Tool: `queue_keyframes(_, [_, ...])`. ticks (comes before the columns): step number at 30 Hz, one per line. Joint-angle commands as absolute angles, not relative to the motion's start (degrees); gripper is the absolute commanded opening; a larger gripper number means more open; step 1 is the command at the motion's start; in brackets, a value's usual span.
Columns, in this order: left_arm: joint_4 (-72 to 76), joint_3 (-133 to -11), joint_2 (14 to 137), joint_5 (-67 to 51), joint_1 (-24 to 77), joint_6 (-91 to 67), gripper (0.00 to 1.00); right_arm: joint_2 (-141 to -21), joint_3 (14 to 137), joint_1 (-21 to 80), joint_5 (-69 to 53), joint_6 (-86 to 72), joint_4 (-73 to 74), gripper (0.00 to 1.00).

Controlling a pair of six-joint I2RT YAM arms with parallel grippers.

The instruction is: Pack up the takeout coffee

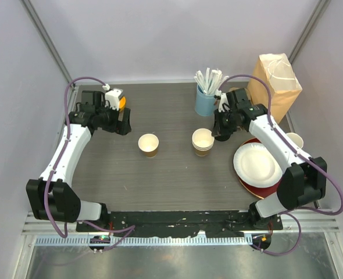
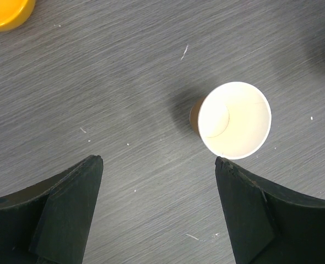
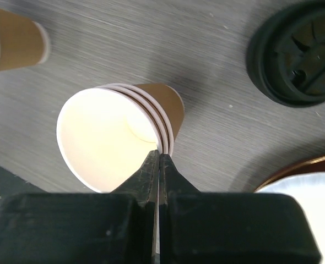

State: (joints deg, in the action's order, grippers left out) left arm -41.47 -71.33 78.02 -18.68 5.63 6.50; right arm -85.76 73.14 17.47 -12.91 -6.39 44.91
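Right gripper (image 3: 158,162): jaws fully closed, tips right at the near rim of the cup stack (image 3: 118,129) — we can't tell if a cup wall is pinched between them.
Cup stack: three kraft cups nested, upright, white inside, no lid, right of centre — we can't tell if it rests on the table (image 1: 171,174) or is held up off it by the right gripper.
Single cup (image 2: 235,120): same kraft type, upright, open-topped, left of the stack and clearly apart from it.
Left gripper (image 2: 157,162): jaws spread wide, holding nothing, hovering over bare table. In its wrist view we see the single cup just beyond the tips, off toward the right finger, not touching.
Black lid (image 3: 294,52): on the table just beside the stack. In the top view the right wrist mostly covers it.
Paper plate (image 1: 257,164): white, resting on a red plate (image 1: 263,189), right of the stack.
Blue cup (image 1: 205,104): behind the stack, full of white wrapped straws (image 1: 211,78).
Paper bag (image 1: 274,84): brown, standing at the far right corner.
Pale cup (image 1: 295,140): at the right edge, past the plates.
Orange object (image 2: 5,12): round, far left by the left wrist — we can't make out what it is.
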Motion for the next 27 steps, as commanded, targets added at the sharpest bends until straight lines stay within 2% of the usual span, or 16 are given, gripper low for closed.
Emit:
queue_keyframes(1, [-41.75,-72.33,75.85,-20.21,5.8,6.94,0.87,-81.47,76.64,16.62,-21.08,-7.29,41.13,0.01])
queue_keyframes(4, [-41.84,-72.33,75.94,-20.48,5.8,6.94,0.87,-82.53,75.77,16.61,-22.51,-7.91,41.04,0.01])
queue_keyframes(6, [-41.92,-72.33,76.03,-21.0,5.89,6.68,0.86,-83.49,75.15,16.61,-13.31,-7.56,41.83,0.01])
queue_keyframes(8, [-42.1,-72.42,76.11,-21.53,5.89,6.68,0.84,-84.2,74.53,16.0,-12.3,-6.68,43.06,0.01])
queue_keyframes(9, [-42.27,-72.6,76.11,-22.49,6.15,6.77,0.83,-84.11,74.18,15.65,-22.48,-6.16,42.37,0.01])
queue_keyframes(11, [-42.98,-73.12,76.38,-24.25,7.37,7.9,0.81,-82.45,72.43,15.56,-30.55,-8.69,38.0,0.01])
queue_keyframes(13, [-42.98,-73.73,76.29,-26.71,9.57,10.1,0.8,-82.18,74.61,16.43,-19.22,-7.75,40.06,0.01])
queue_keyframes(14, [-42.72,-74.09,76.29,-27.68,12.89,10.89,0.79,-82.44,75.14,16.35,-17.33,-7.04,42.34,0.01])
queue_keyframes(18, [-40.96,-77.33,79.09,-29.09,23.88,17.2,0.77,-84.02,74.8,14.68,-24.7,-7.82,42.45,0.01])
queue_keyframes(21, [-43.84,-82.43,83.75,-30.32,33.73,26.67,0.66,-84.46,74.09,14.77,-24.17,-8.0,41.92,0.01])
queue_keyframes(22, [-44.99,-85.66,85.33,-31.45,36.01,30.11,0.57,-84.9,74.0,14.77,-24.78,-8.0,42.18,0.01])
queue_keyframes(23, [-49.18,-87.43,88.21,-32.68,39.43,33.54,0.54,-85.08,74.09,14.77,-24.79,-8.0,42.54,0.01])
queue_keyframes(27, [-54.57,-94.02,93.77,-35.68,44.64,46.39,0.54,-85.08,73.39,14.77,-24.69,-8.26,42.89,0.01])
